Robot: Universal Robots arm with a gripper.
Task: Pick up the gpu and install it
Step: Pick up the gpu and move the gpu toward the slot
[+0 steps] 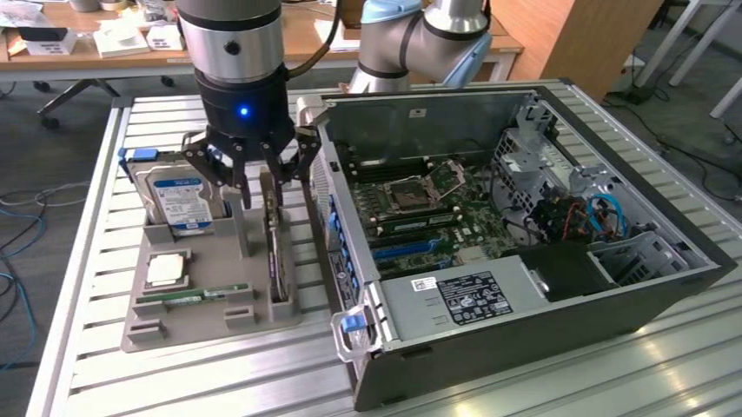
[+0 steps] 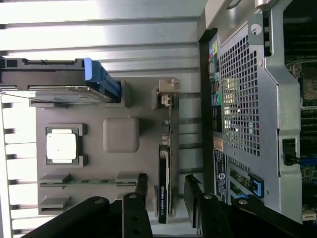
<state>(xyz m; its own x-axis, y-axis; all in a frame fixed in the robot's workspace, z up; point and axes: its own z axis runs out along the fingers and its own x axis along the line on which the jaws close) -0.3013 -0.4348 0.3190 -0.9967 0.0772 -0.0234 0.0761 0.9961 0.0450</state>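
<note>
The gpu (image 1: 274, 248) is a thin dark card standing on edge in a slot of the grey holder tray (image 1: 174, 317), on the side nearest the computer case. In the wrist view the gpu (image 2: 164, 183) shows edge-on, with a gap between it and each of the fingers. My gripper (image 1: 269, 184) hangs straight above it, open, one finger on each side of the card's upper edge. The gripper (image 2: 166, 178) holds nothing.
The tray (image 2: 99, 109) also holds an upright hard drive (image 1: 180, 195) with a blue clip, a CPU (image 1: 166, 269) and a green memory stick (image 1: 191, 297). The open computer case (image 1: 522, 217) lies close to the tray's right in the exterior view, with its motherboard (image 1: 429, 217) exposed.
</note>
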